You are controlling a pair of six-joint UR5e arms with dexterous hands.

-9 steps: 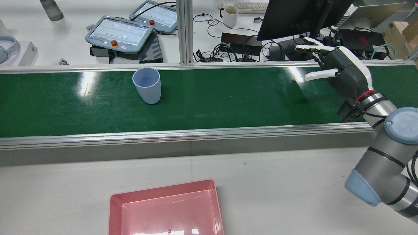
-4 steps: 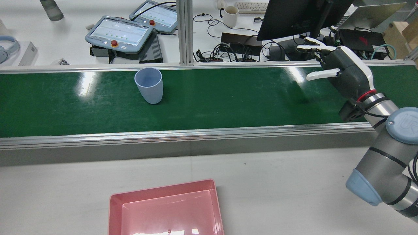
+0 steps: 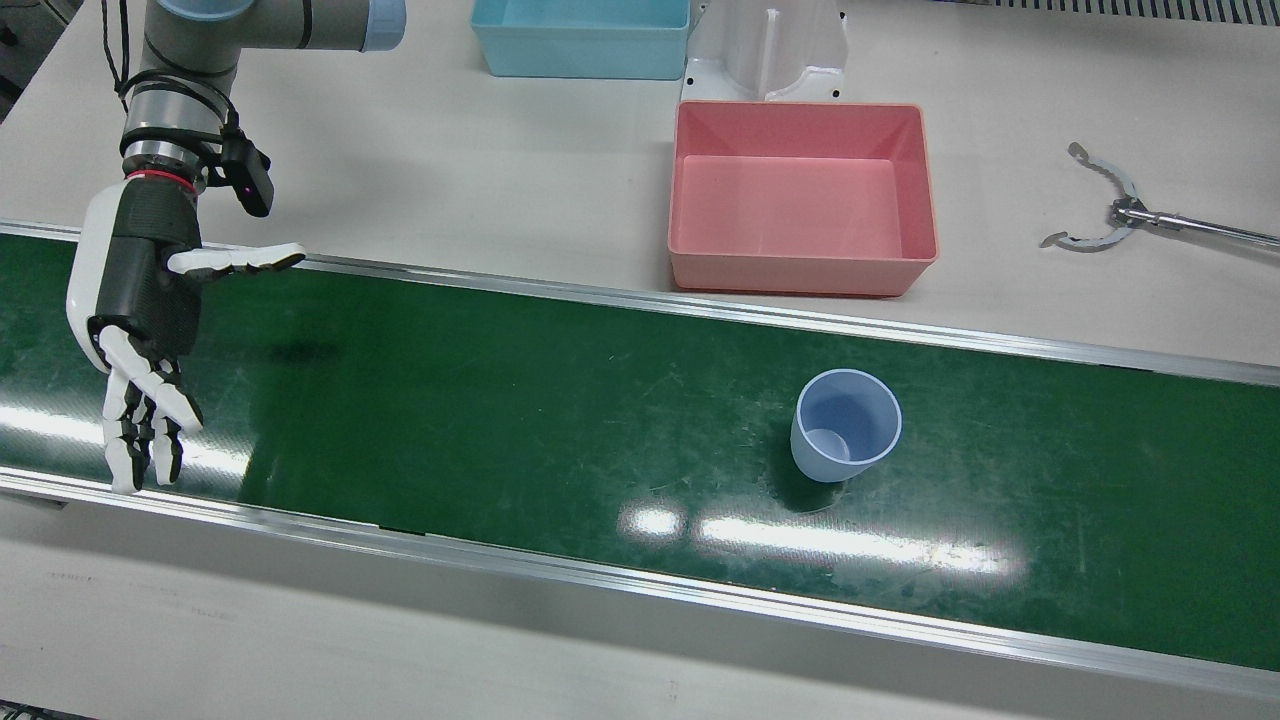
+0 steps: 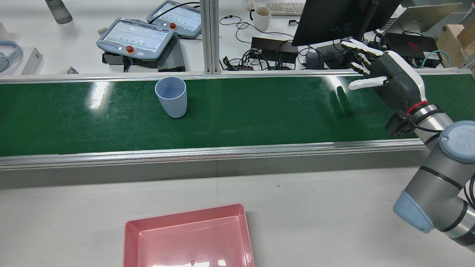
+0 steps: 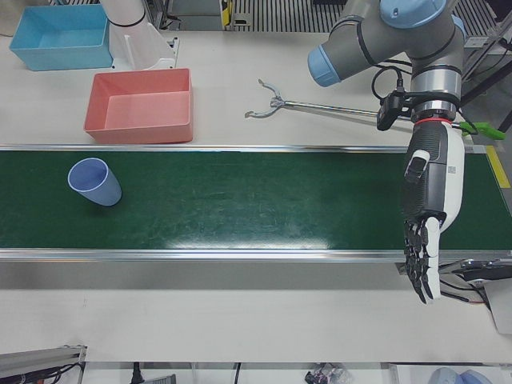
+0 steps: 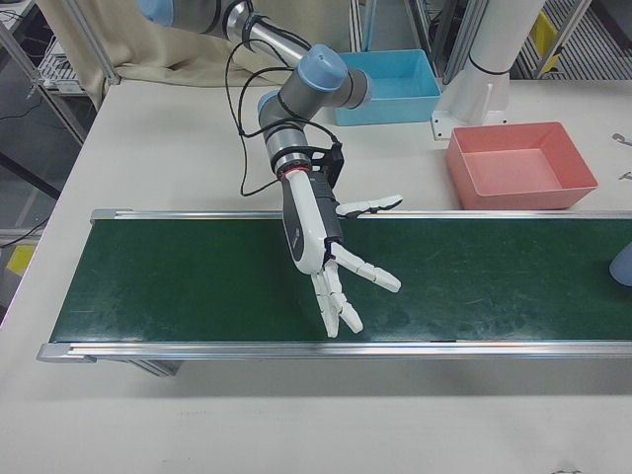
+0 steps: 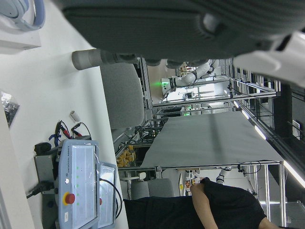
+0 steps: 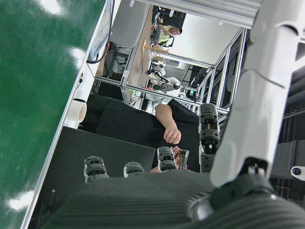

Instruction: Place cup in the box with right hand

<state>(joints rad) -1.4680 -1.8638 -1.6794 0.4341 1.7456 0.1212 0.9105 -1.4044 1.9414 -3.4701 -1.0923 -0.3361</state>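
A pale blue cup (image 3: 845, 425) stands upright on the green belt (image 3: 500, 400), also seen in the rear view (image 4: 171, 97) and the left-front view (image 5: 94, 182). The empty pink box (image 3: 800, 280) sits on the white table beside the belt, close to the cup (image 4: 185, 217). My right hand (image 3: 140, 330) hovers open over the belt's far end, fingers spread and nothing in it (image 4: 382, 74) (image 6: 326, 247). Far along the belt on the cup's other side, my left hand (image 5: 424, 216) hangs open, fingers pointing nearly level.
A blue box (image 3: 580, 60) and a white pedestal (image 3: 765, 50) stand behind the pink box. A metal grabber tool (image 3: 1110, 215) lies on the table. Beyond the belt are teach pendants (image 4: 135, 37), a monitor (image 4: 334, 18), a mug (image 4: 261, 17) and cables.
The cup has drifted a little along the belt toward my right hand. The right hand has tilted slightly, fingers fanning apart; it stays open.
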